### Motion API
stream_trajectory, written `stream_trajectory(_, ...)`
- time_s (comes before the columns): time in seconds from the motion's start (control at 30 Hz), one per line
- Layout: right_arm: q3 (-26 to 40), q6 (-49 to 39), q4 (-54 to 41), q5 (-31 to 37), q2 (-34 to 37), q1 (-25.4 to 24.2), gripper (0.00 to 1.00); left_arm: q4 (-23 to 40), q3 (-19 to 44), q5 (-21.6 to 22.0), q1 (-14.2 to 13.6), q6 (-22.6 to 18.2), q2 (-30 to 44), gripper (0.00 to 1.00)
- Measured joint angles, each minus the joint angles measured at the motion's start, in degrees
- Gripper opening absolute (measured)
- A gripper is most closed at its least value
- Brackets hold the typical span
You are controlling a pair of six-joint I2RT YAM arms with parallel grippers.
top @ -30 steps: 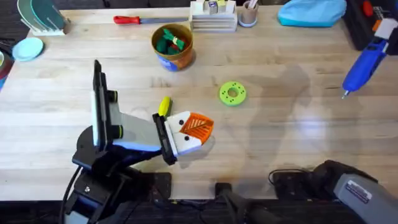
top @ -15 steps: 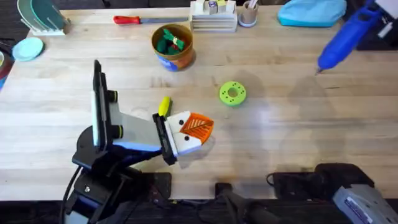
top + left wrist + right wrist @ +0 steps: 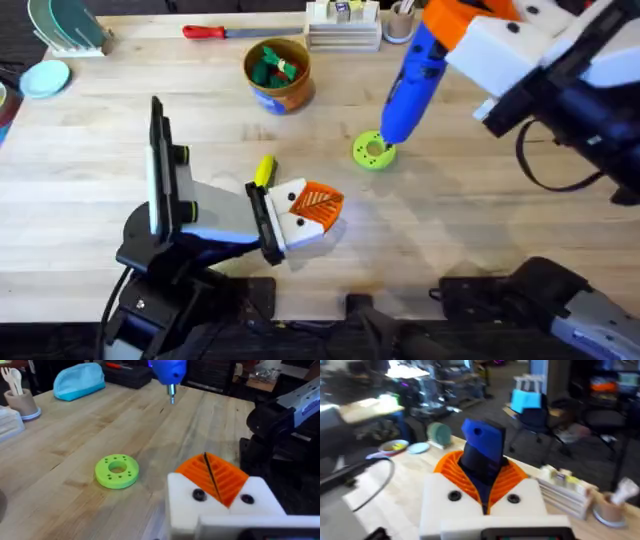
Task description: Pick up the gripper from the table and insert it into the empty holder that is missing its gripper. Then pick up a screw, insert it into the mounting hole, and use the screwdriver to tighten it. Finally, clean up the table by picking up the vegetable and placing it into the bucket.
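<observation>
Left of centre in the overhead view, the left gripper lay low on the surface, its orange pads pressed together on nothing, probably braced for screwing. The corn lay just behind it, the bucket farther up. At upper right, the right gripper clamped the screwdriver, bit angled down over the green disc, likely fetching a screw.

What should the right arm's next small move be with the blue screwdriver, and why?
Probably carry the screwdriver on toward the left gripper. The right gripper is clamped on the tool, and its bit hangs above the green disc, not yet at the left gripper's white and orange fingers, where the screw work presumably sits. Whether a screw is seated there cannot be seen.
</observation>
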State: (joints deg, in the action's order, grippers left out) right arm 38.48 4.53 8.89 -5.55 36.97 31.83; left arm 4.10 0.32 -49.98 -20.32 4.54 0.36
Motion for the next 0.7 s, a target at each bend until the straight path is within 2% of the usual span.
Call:
stream_trajectory(0.23,0.0,-0.7,8.4,-0.3,2.2,9.1,0.016,0.0,0.0,0.0,0.0,0.0,0.0,0.007)
stream_trajectory(0.5,0.0,-0.9,18.5,-0.5,9.3,15.1,0.016,0.0,0.0,0.0,0.0,0.0,0.0,0.007)
stream_trajectory(0.7,0.0,-1.1,23.6,-3.4,13.1,17.9,0.016,0.0,0.0,0.0,0.0,0.0,0.0,0.007)
